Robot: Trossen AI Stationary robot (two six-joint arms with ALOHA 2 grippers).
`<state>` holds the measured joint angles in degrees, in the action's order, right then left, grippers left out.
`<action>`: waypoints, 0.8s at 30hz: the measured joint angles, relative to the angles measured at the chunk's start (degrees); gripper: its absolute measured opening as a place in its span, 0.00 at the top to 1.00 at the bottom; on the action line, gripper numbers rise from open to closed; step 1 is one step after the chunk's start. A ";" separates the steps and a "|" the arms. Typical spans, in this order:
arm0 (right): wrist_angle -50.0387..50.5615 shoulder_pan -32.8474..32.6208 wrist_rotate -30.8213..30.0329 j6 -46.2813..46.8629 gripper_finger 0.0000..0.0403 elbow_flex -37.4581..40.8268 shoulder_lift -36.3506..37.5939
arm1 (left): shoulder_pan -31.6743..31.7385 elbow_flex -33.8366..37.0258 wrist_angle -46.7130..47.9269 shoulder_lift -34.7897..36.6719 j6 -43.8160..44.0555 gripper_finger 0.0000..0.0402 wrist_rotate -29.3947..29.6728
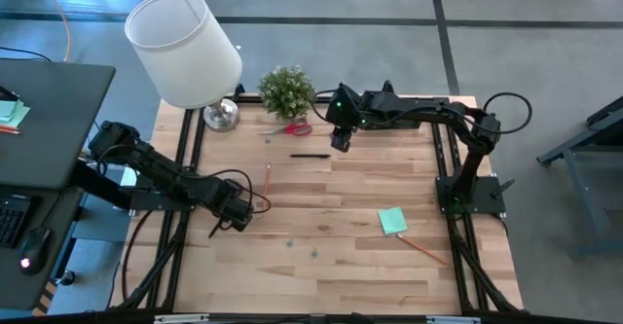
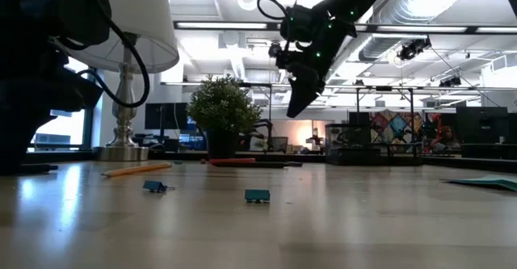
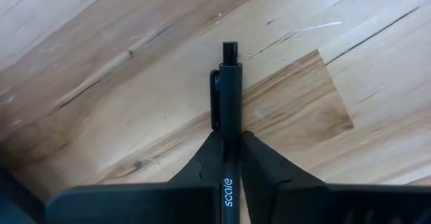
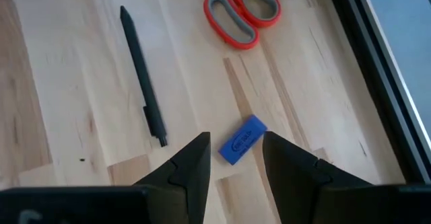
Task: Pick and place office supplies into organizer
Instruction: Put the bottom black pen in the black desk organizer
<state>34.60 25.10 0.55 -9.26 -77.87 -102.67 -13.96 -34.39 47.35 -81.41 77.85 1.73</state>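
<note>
**Left wrist view: pen pinched, organizer outside this view**

Left wrist view gives us the left gripper (image 3: 229,158) clamped narrow on a dark pen (image 3: 229,96), barrel running straight between the fingers with the clip end poking out ahead. The pen looks low over or on the wood; we can't tell if it's lifted. Gripping mid-barrel probably keeps it balanced for the carry.

High view puts that gripper (image 1: 237,217) at the left-middle of the table (image 1: 341,266). The right gripper (image 1: 340,141) hangs at the far side, fingers part-open and holding nothing, above a small blue piece (image 4: 242,139), likely lined up for its own pick.

Beside it lie a second pen (image 4: 143,76) and the red scissors (image 1: 287,128). One orange pencil (image 1: 267,177) lies mid-table, the mint sticky pad (image 1: 392,220) and another pencil (image 1: 421,248) near-right, and two tiny clips (image 2: 257,195) near-centre.

We see a black mesh organizer at the far edge in the low view.

Surface is pale butcher-block. A lamp (image 1: 185,50) and potted plant (image 1: 286,91) stand on the far edge, with an open office hall beyond and a desk on the left.
</note>
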 joint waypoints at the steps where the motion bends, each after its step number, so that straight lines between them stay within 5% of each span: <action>1: -0.04 0.00 -0.02 0.00 0.68 0.00 0.00 | 0.00 0.00 -0.08 0.00 -0.40 0.95 0.12; 6: -0.23 -0.02 0.64 0.18 0.68 0.00 0.00 | 0.07 -2.05 0.71 -0.16 -4.08 0.98 1.84; 13: -3.41 0.68 1.56 -2.18 0.68 -0.01 0.00 | 0.93 -14.18 5.24 2.33 -13.87 0.99 15.78; 20: -0.14 1.68 3.02 1.40 0.68 0.42 0.01 | 5.08 -27.11 3.18 4.85 -35.38 1.00 33.43; 24: -4.71 1.04 3.76 4.34 0.68 6.56 0.02 | 8.17 -28.79 -7.55 6.60 -49.98 1.00 38.42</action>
<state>29.89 26.14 4.31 -4.92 -71.30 -102.65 -5.78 -63.18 39.80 -74.81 27.86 40.15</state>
